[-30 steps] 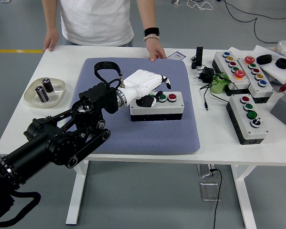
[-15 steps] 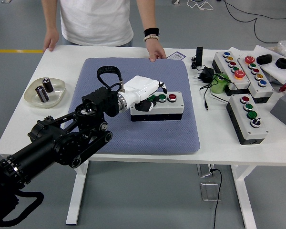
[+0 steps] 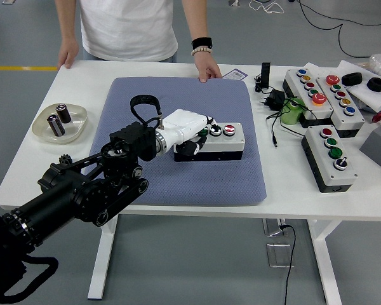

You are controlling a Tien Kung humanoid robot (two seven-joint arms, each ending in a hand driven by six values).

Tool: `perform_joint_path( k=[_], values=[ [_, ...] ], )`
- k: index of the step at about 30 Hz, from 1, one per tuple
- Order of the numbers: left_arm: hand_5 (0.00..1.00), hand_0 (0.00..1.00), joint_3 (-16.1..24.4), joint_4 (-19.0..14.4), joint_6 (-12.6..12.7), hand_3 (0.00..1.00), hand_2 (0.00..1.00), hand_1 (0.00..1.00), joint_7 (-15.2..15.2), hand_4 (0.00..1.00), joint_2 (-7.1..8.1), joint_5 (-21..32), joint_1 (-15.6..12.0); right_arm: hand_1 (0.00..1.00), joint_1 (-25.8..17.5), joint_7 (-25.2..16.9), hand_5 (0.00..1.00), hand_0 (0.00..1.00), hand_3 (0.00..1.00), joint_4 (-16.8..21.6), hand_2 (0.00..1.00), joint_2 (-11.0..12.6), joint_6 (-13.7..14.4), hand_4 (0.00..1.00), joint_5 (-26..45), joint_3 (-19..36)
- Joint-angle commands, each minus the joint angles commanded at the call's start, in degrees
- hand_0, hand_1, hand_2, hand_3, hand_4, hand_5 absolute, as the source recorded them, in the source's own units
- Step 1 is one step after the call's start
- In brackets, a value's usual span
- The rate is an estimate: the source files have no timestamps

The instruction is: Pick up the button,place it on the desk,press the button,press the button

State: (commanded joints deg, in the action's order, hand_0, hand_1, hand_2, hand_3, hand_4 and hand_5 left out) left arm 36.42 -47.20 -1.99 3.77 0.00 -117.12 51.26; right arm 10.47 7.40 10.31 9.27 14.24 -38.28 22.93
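Fingers of the white left hand curl onto the white-topped black button box at centre; reaching looks done, pressing underway.

no legible text, labels, numbers

A white-topped, black-based plastic button box sits mid-frame on a blue-grey fabric mat; a shallow translucent dish lies far left.

A white table on a grey floor — one yellow line at left.
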Motion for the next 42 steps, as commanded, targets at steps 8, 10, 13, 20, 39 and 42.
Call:
perform_joint_path(
  k=[8, 10, 13, 20, 39, 42],
  values=[
    [0.002, 0.002, 1.5, -0.9, 1.4, 0.745, 0.002, 0.002, -0.3, 0.293, 0.00, 0.0, 0.1, 0.532, 0.0, 0.0, 0.243, 0.647, 0.634, 0.0, 0.563, 0.0, 0.0, 0.240, 0.0, 0.1],
    [0.002, 0.002, 2.0, -1.4, 2.3, 0.745, 0.002, 0.002, -0.6, 0.293, 0.00, 0.3, 0.2, 0.532, 0.0, 0.0, 0.243, 0.647, 0.634, 0.0, 0.563, 0.0, 0.0, 0.240, 0.1, 0.0],
    [0.002, 0.002, 2.3, -1.8, 3.0, 0.745, 0.002, 0.002, -0.7, 0.293, 0.00, 0.7, 0.5, 0.532, 0.0, 0.0, 0.243, 0.647, 0.634, 0.0, 0.563, 0.0, 0.0, 0.240, 0.0, 0.0],
    [0.002, 0.002, 1.5, -1.0, 3.2, 0.744, 0.002, 0.002, -0.8, 0.286, 0.00, 1.0, 1.4, 0.531, 0.1, 0.0, 0.243, 0.647, 0.634, 0.0, 0.563, 0.0, 0.0, 0.240, 0.0, -0.1],
    [0.002, 0.002, -1.4, -3.4, 2.6, 0.743, 0.002, 0.002, -1.0, 0.287, 0.00, 3.5, 2.1, 0.531, 0.0, 0.0, 0.243, 0.647, 0.633, 0.0, 0.563, 0.2, 0.0, 0.240, -0.7, 0.5],
    [0.002, 0.002, -1.9, -4.2, 2.6, 0.743, 0.002, 0.002, -1.0, 0.287, 0.00, 3.7, 2.1, 0.531, -0.1, 0.1, 0.243, 0.647, 0.633, 0.0, 0.563, 0.2, 0.0, 0.240, -0.9, 0.7]
  ],
)
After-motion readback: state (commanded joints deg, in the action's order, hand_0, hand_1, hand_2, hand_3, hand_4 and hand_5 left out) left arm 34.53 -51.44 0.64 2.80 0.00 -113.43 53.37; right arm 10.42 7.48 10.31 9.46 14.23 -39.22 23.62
